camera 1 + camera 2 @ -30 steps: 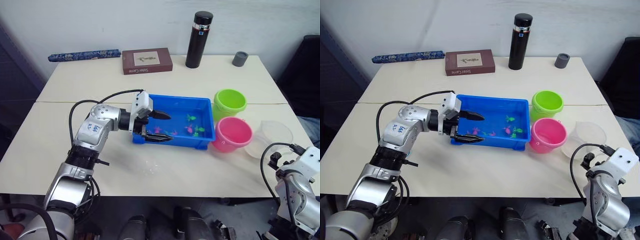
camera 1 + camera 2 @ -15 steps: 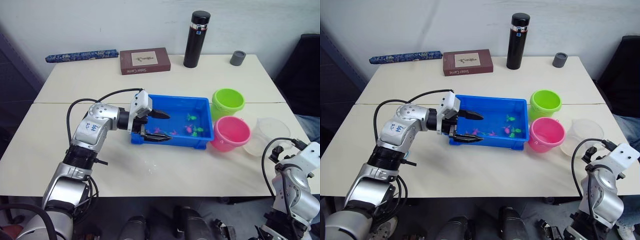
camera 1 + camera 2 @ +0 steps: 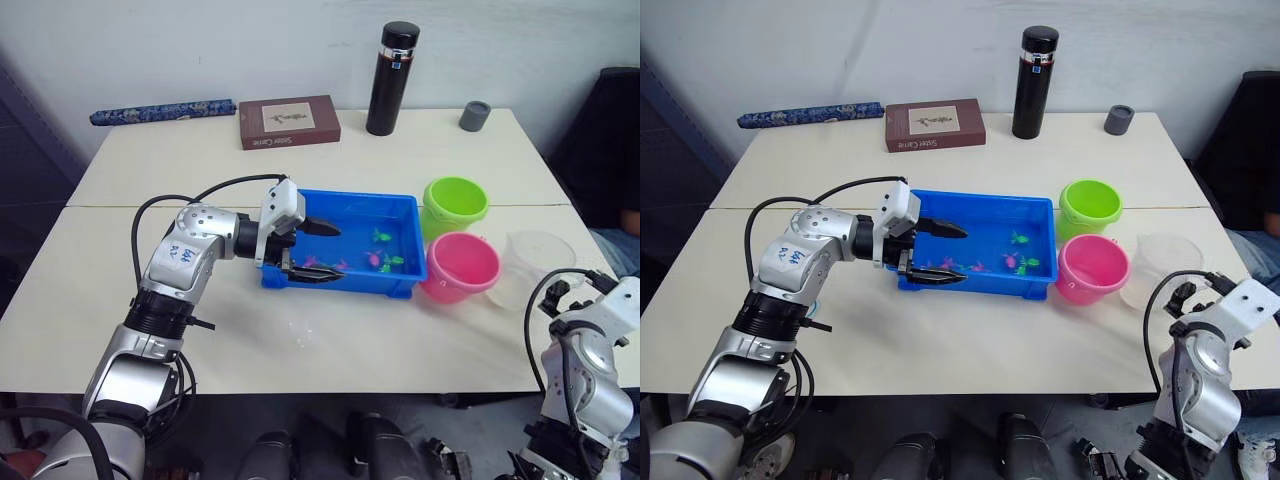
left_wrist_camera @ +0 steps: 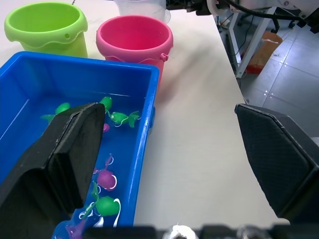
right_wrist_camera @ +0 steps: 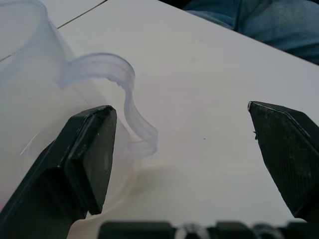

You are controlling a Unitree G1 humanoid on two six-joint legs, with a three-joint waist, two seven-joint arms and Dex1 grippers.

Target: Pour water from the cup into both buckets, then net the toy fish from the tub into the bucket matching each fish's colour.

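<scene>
The clear cup [image 3: 540, 255] stands on the table right of the pink bucket [image 3: 450, 290], its handle [image 5: 124, 99] facing my right gripper [image 5: 184, 149]. That gripper is open just short of the handle and touches nothing. The green bucket [image 3: 445, 222] stands behind the pink one, both beside the blue tub [image 3: 350, 195]. Several pink and green toy fish [image 4: 119, 118] float in the tub's water. My left gripper [image 3: 335, 252] is open above the tub's near wall. One finger [image 4: 65, 154] is above the tub and the other is outside over the table, and it holds nothing.
A tall black flask [image 3: 390, 78], a small grey cup [image 3: 476, 115], a brown book [image 3: 290, 121] and a blue roll [image 3: 160, 111] line the table's far edge. A person's jeans-clad leg [image 5: 279, 20] is just past the table's right edge.
The whole picture has shifted a little, so the camera moved. My right gripper has crept slightly closer to the cup. The left gripper stays at the tub.
</scene>
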